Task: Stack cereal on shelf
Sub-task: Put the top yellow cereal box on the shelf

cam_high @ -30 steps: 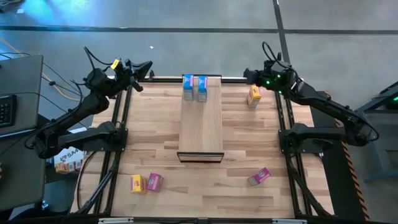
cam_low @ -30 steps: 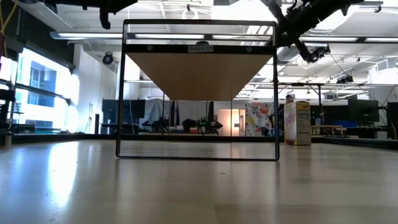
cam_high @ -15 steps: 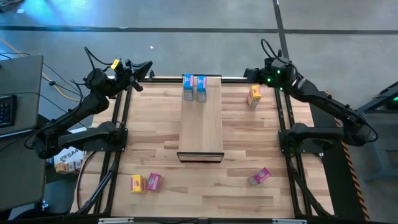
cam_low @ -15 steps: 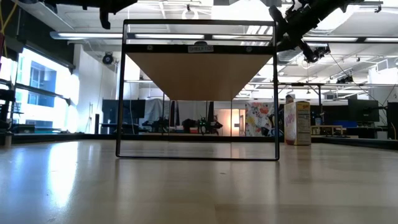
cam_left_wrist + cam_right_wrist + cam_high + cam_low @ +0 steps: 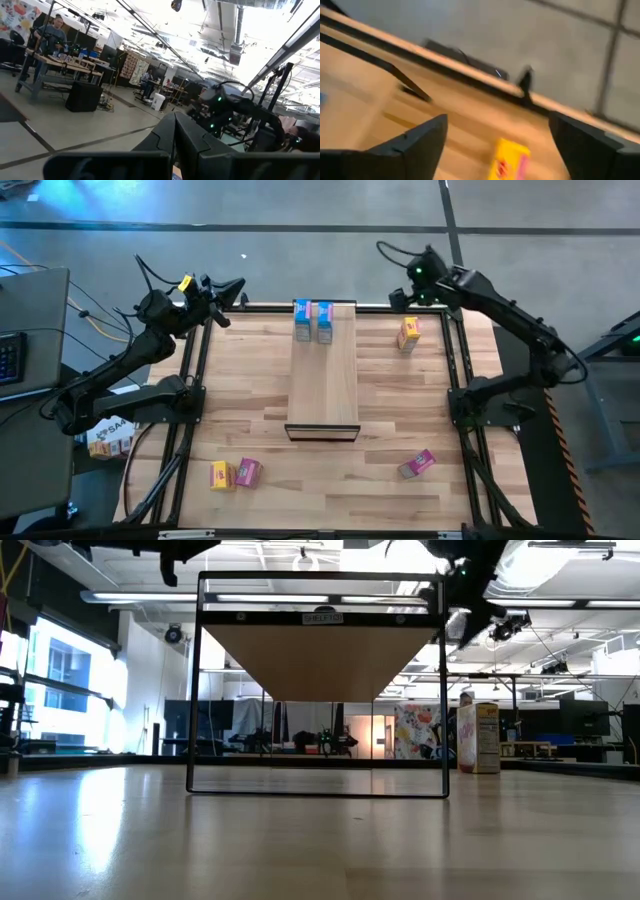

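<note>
Right gripper [image 5: 398, 298] is up at the far edge of the table [image 5: 380, 420], fingers spread wide, nothing between them. In its wrist view the two dark fingers [image 5: 420, 140] stand well apart with a yellow box [image 5: 509, 159] lying on the wood between them, farther off, untouched. From above, that yellow box [image 5: 408, 332] stands near the far right corner, just beside and nearer than the gripper, close to the right frame rail.

Left gripper [image 5: 232, 288] hangs at the far left corner, over the table's far rim, fingers pressed together and empty.

The shelf [image 5: 323, 380] runs down the middle of the table, its dark front edge toward the near side. Two blue boxes [image 5: 312, 320] stand side by side at its far end, a small gap between them; the rest of the plank lies bare, plenty of room along it.

Wide open wood on both sides of the shelf. Near left, a yellow box [image 5: 219, 474] and a pink box [image 5: 248, 472] sit together, close to the near edge. Near right, another pink box [image 5: 417, 464] lies tilted, alone, well apart from both grippers.
</note>
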